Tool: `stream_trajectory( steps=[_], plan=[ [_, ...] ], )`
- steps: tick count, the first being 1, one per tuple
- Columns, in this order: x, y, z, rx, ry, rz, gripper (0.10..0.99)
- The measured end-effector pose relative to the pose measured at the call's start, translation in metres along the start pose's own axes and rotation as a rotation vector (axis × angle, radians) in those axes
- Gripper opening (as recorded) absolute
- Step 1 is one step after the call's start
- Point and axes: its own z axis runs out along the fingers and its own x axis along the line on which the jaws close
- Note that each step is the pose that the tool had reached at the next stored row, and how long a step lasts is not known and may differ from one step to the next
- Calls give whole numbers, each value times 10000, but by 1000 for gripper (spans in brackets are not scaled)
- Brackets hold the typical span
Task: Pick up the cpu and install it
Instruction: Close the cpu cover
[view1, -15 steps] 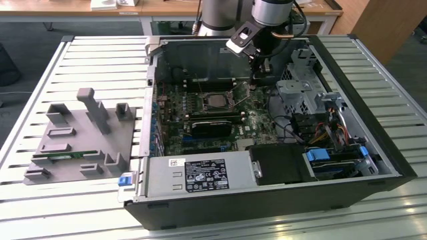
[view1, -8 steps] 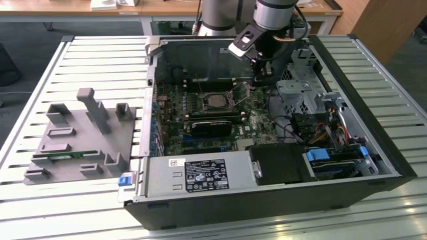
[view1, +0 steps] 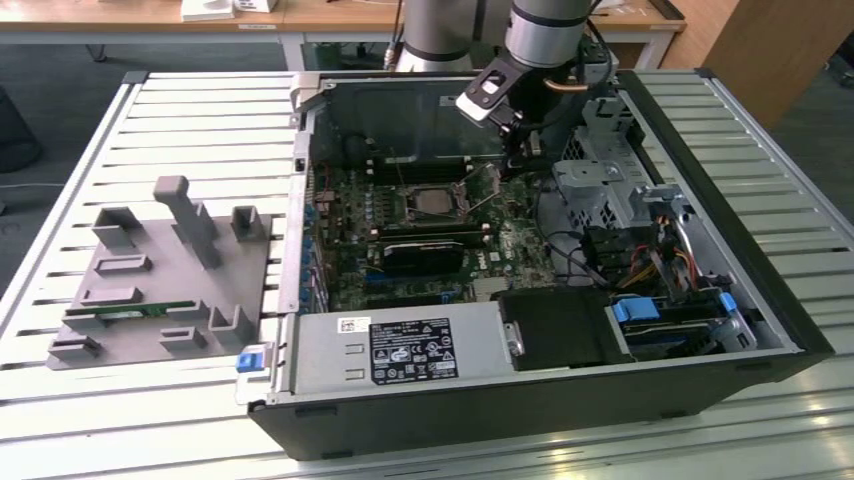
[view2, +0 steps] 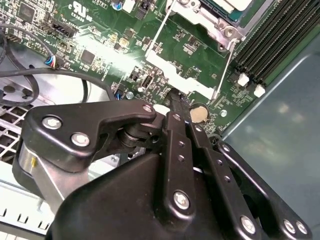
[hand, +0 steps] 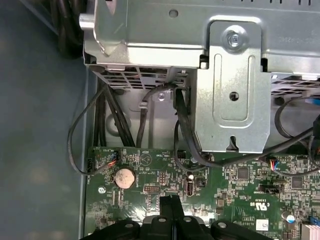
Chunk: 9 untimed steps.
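The cpu (view1: 430, 201) lies flat in its socket on the motherboard (view1: 400, 270), silver top up, inside the open computer case (view1: 534, 400). A corner of the cpu (view2: 234, 4) shows in the second wrist view, inside the socket's metal frame. My gripper (view1: 515, 160) hangs over the board just to the exterior view's right of the socket, apart from the cpu. Its black fingers (view2: 176, 107) are pressed together with nothing seen between them, tips close to the board near a coin battery (hand: 124, 177). In the first wrist view the gripper (hand: 170, 212) is shut above the green board.
A grey plastic tray (view1: 160, 270) with upright posts and a green memory stick (view1: 127, 311) sits on the slatted table at the exterior view's left. A metal drive cage (view1: 594, 180) and cables (hand: 145, 115) crowd the gripper's other side. The power supply (view1: 400, 350) sits at the case's near edge.
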Motion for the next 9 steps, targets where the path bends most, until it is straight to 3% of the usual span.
stream_trajectory(
  steps=[9],
  plan=[
    [4, -149, -3, 20, 15, 1, 106]
  ],
)
